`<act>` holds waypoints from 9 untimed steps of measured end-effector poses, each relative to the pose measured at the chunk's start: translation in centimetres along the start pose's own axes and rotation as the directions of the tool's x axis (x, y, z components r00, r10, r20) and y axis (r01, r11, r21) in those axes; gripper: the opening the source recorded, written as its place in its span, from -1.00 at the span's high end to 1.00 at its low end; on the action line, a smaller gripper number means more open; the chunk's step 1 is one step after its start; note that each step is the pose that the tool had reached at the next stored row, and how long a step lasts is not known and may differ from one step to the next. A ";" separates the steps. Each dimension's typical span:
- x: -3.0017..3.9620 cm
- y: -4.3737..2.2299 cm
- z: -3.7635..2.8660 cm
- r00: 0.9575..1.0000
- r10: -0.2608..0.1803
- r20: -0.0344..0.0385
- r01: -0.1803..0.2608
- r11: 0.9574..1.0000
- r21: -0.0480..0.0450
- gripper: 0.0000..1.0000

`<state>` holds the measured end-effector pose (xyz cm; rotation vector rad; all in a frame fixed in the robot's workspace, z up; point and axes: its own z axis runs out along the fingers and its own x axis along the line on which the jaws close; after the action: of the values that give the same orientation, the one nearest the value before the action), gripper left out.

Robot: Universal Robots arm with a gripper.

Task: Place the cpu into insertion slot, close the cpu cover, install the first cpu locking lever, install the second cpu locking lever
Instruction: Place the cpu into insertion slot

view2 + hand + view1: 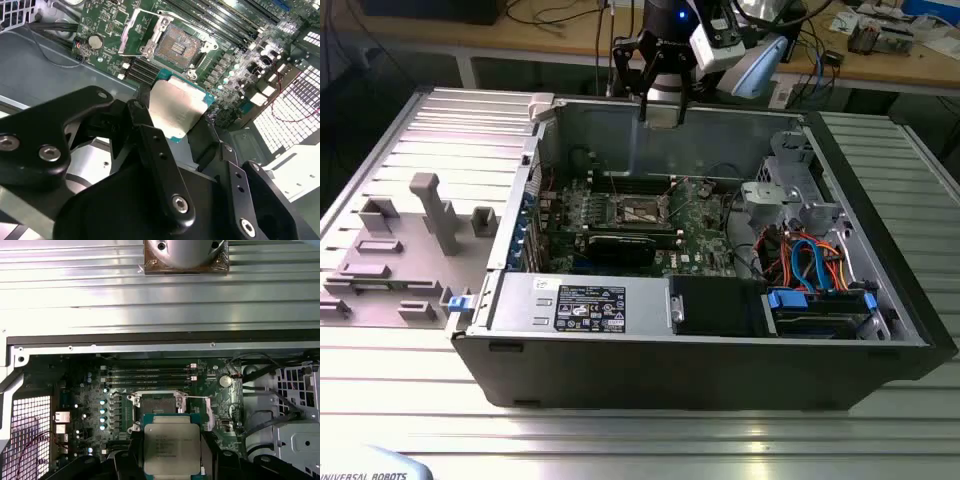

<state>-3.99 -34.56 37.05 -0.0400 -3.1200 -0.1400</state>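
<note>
cpu (176,102) sides hidden by the hand (175,120), insertion slot (159,401) partly behind cpu

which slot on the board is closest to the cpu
The square insertion slot, silver-rimmed with a dark centre, shows right beside the cpu; the long narrow memory slots lie farther off.

exterior view: elevated, whole computer case (720,380) | both wrist views: close, downward, sharing insertion slot (176,46) (159,404)
</note>
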 end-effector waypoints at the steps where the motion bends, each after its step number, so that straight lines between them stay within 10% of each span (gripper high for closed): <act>1: 0.00 0.00 0.00 1.000 0.000 0.000 0.000 1.000 0.000 -0.08; 9: 0.00 0.00 0.03 0.998 0.067 0.006 -0.067 0.998 0.000 -0.08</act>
<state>-3.99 -34.56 37.02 -0.1444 -3.1200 -0.1386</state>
